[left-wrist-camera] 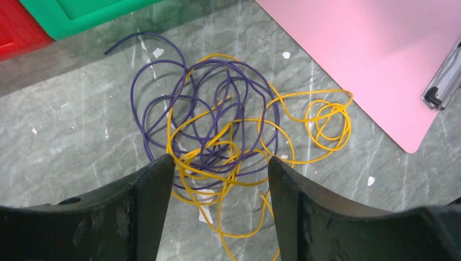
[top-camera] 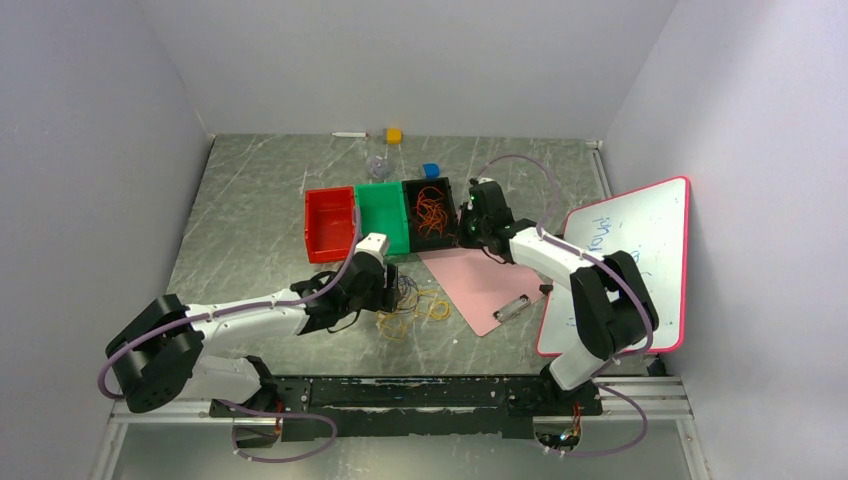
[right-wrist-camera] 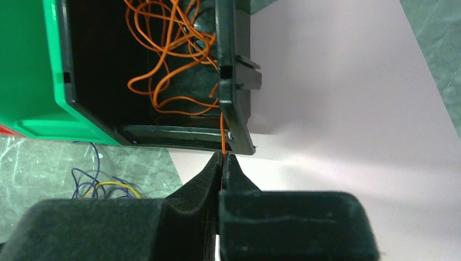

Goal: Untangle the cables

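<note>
The right tool (right-wrist-camera: 223,157) is closed tight on a single orange strand (right-wrist-camera: 222,136). That strand runs over the near corner of the open black plastic bin (right-wrist-camera: 225,43), which holds the thin orange wire cables (right-wrist-camera: 179,60) in a loose heap. Seen from above, the bin stands at about 12 o'clock on the scratched grey metal worktop (left-wrist-camera: 65,125), and the green plastic bin (right-wrist-camera: 27,65) touches it at 9 o'clock.

The rest of the task's wire is a knot of dark purple and yellow wire loops (left-wrist-camera: 217,136) lying on the worktop at 6 o'clock from the green bin. A flat pink clipboard sheet (left-wrist-camera: 369,54) lies at 2 o'clock from the knot. The left tool (left-wrist-camera: 222,163) hovers over the knot's near edge with its fingers spread wide, gripping nothing.

The step in hand looks like putting the last orange strand into the black bin.

- Bring the left tool down on one colour only. The free purple end at 11 o'clock of the knot is the cleanest hold.
- Draw it out slowly toward 9 o'clock, low over the worktop, so the yellow loops slip off and are not dragged along.
- The right tool would do well to let the pinched strand fall inside the bin, since it could otherwise pull the heap out over the rim.
</note>
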Robot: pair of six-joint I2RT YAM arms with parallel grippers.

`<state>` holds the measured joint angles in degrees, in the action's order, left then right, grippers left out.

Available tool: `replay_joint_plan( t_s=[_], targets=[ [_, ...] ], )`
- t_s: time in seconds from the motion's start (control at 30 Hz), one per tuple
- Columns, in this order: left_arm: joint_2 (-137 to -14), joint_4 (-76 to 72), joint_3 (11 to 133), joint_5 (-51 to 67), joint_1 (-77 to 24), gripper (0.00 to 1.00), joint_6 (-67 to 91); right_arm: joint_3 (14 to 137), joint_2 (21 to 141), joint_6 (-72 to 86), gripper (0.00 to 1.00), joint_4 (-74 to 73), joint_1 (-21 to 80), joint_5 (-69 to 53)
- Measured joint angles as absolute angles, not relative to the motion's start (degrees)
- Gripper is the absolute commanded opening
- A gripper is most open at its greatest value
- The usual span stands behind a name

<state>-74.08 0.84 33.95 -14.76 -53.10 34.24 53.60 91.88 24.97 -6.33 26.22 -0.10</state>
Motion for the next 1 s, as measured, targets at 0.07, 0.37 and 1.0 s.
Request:
replay_joint_plan(
  t_s=[0.07, 0.37, 1.0],
  targets=[
    [-74.1, 0.8, 34.0, -14.8, -53.1, 0.68, 34.4, 54.3, 91.9, 24.3, 0.0, -6.4, 26.2, -0.2],
    [-74.0, 0.8, 34.0, -14.8, -53.1, 0.67, 34.4, 61.9, 95.8, 21.3, 0.0, -7.1, 27.6, 0.0],
    [-71.4, 1.2, 32.9, -14.9, -53.1, 0.67, 35.4, 73.5, 110.9, 18.8, 0.0, -9.3, 32.0, 3.0]
  ],
)
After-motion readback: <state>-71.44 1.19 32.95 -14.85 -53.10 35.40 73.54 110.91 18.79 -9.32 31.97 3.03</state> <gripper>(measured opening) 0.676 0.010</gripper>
